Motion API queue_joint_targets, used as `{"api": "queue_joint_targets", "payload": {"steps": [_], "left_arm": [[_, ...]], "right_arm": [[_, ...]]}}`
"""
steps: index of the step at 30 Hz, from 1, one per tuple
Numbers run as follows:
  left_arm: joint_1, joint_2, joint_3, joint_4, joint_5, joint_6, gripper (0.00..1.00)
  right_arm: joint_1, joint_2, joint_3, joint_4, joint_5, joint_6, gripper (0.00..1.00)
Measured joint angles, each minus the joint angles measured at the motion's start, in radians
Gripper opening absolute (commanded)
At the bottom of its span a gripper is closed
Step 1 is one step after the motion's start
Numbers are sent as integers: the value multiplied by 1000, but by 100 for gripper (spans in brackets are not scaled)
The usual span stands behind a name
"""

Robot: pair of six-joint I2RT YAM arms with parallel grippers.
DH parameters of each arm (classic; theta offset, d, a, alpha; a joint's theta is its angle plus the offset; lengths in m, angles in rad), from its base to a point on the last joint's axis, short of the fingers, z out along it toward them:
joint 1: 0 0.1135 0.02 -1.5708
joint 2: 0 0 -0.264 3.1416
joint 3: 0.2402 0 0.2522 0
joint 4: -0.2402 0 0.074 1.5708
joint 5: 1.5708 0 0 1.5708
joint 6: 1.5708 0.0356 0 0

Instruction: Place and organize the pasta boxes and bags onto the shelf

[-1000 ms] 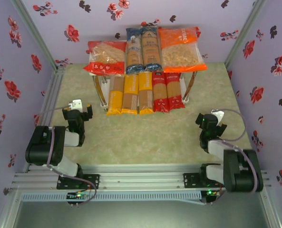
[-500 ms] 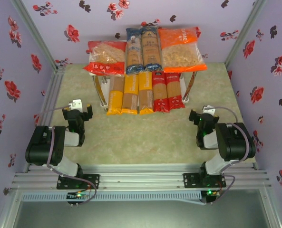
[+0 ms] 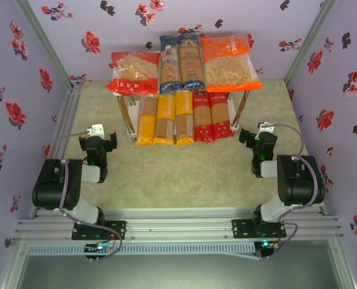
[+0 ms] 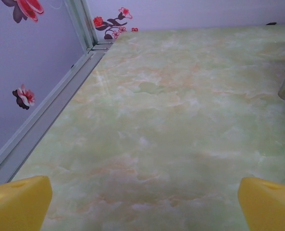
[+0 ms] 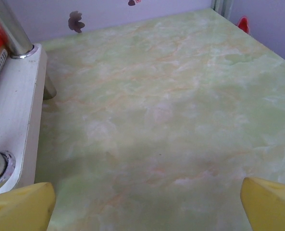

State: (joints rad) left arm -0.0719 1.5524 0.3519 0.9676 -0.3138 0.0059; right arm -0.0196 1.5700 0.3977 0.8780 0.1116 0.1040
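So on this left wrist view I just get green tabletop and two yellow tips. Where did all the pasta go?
Observer: All nine packs lie on the shelf, off to your right.
Operator: Is it sorted in some way?
Observer: Yes. The top tier has a red-ended bag, two blue packs and an orange bag. Below them are three yellow packs and two red packs.
Operator: And what is the other arm doing?
Observer: The right end effector is open and holds nothing. It sits near the shelf's right end, apart from it.
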Motion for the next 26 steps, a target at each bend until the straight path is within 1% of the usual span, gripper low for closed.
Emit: {"api": "queue_joint_targets", "payload": {"steps": [8, 26], "left_arm": [[-13, 0, -7, 19, 0, 1, 100], [-13, 0, -7, 19, 0, 1, 100]], "right_arm": [[0, 0, 0, -2, -1, 0, 99], [0, 0, 0, -2, -1, 0, 99]]}}
